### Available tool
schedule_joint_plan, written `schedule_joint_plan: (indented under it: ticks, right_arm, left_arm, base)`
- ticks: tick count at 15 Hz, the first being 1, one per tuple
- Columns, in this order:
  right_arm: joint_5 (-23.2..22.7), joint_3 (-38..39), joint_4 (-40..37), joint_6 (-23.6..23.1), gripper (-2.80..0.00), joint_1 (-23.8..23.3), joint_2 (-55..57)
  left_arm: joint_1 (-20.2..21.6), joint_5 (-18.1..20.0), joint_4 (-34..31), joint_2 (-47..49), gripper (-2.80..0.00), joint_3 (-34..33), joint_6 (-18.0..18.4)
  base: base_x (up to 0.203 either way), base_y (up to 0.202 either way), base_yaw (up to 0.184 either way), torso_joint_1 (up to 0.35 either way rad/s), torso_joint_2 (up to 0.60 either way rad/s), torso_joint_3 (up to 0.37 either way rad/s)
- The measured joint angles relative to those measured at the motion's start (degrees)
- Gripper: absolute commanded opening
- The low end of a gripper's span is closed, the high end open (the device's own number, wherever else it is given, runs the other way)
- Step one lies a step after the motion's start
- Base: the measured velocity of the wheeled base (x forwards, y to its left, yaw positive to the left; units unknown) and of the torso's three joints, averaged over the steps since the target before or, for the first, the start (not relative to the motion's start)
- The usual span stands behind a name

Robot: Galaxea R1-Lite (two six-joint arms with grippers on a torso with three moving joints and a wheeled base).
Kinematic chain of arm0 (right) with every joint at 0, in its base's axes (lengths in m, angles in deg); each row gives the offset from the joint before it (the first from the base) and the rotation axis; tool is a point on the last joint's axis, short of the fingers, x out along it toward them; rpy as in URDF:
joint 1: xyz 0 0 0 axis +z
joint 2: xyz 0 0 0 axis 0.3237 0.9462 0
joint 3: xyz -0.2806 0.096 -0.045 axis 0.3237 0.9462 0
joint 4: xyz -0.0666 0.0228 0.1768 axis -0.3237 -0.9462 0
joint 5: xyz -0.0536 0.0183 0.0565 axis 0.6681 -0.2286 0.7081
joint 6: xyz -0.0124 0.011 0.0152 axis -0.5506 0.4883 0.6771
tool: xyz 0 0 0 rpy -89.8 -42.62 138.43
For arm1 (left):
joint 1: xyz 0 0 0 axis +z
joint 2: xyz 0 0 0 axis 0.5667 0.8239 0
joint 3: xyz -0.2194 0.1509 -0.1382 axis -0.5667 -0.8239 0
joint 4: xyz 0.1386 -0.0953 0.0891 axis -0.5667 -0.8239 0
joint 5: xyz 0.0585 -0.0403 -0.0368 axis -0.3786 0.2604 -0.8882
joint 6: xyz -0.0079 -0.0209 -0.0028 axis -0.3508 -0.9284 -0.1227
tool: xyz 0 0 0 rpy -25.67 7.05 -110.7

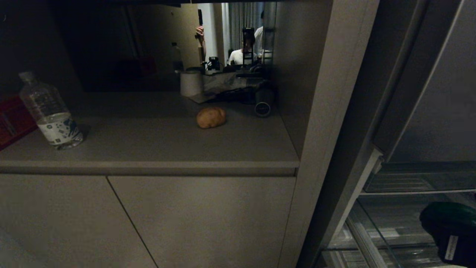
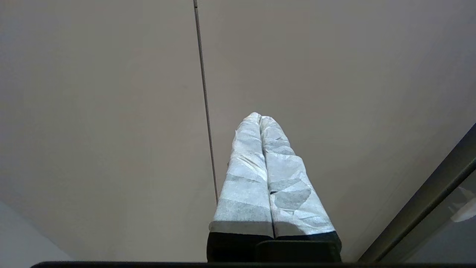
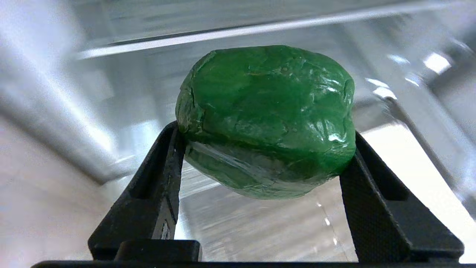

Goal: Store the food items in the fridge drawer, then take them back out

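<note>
A tan-brown potato-like food item lies on the grey counter, far from both grippers. My right gripper is shut on a second food item, a glossy green lump like a bell pepper, wedged between its black fingers. In the head view this green lump and the gripper show at the lower right, over the see-through fridge drawer. The drawer's clear plastic lies behind the lump. My left gripper is shut and empty, parked facing a cabinet door.
A clear water bottle stands at the counter's left, with a red box behind it. A white roll and a dark cylinder sit at the counter's back. A beige upright panel separates counter and fridge. A mirror reflects people.
</note>
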Motion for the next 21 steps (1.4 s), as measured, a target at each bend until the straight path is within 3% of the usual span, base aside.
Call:
schedule_joint_plan:
  ticks: [5, 9, 12, 19, 21]
  right_arm:
    - [-1.1, 0.4, 0.0, -0.7, -2.80, -6.6, 0.3]
    - [-1.4, 0.2, 0.1, -1.3, -2.80, -7.2, 0.5]
    - [-1.4, 1.0, 0.1, -4.5, -2.80, -7.2, 0.3]
    - [-2.4, 0.6, 0.4, -4.7, -2.80, -7.2, 0.1]
    - [-5.3, 0.3, 0.2, -4.8, -2.80, -7.3, 0.3]
  left_arm:
    - [0.0, 0.0, 0.0, 0.0, -2.80, 0.0, 0.0]
    - [0.0, 0.0, 0.0, 0.0, -2.80, 0.0, 0.0]
    - [0.0, 0.0, 0.0, 0.0, -2.80, 0.0, 0.0]
    - [0.0, 0.0, 0.0, 0.0, -2.80, 0.0, 0.0]
    - [0.0, 0.0, 0.0, 0.0, -2.80, 0.0, 0.0]
  base:
    - [0.000, 0.000, 0.000, 0.000, 0.00, 0.000]
    - [0.000, 0.000, 0.000, 0.000, 0.00, 0.000]
    - [0.000, 0.000, 0.000, 0.000, 0.00, 0.000]
    - [0.000, 0.000, 0.000, 0.000, 0.00, 0.000]
    - [0.000, 0.000, 0.000, 0.000, 0.00, 0.000]
